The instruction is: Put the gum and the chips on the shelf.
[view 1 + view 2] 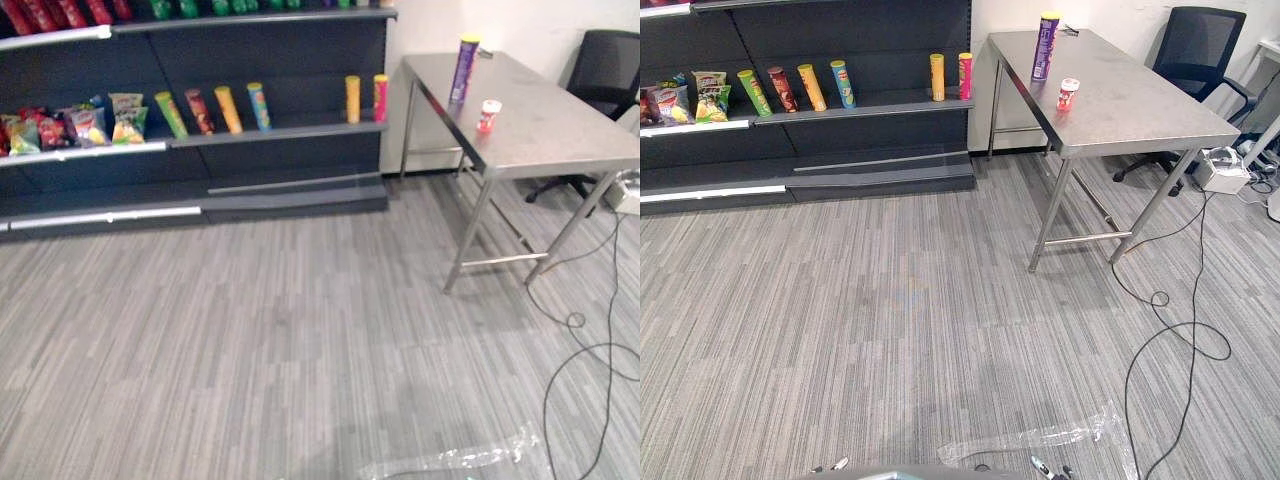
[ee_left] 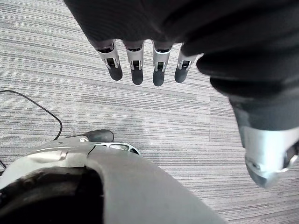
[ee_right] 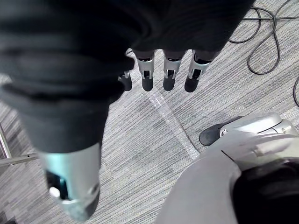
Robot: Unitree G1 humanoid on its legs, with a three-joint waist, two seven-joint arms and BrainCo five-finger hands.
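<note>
A tall purple chips can stands upright near the far left corner of the steel table. A small red and white gum tub stands on the same table, a little nearer than the can. The dark shelf lines the back wall on the left and holds a row of chip cans and snack bags. My left hand hangs over the carpet with straight fingers and holds nothing. My right hand hangs the same way, empty, far from the table.
A black office chair stands behind the table's far right side. A white box sits on the floor beside the table legs. A strip of clear plastic lies on the carpet near me. Grey carpet stretches between me and the shelf.
</note>
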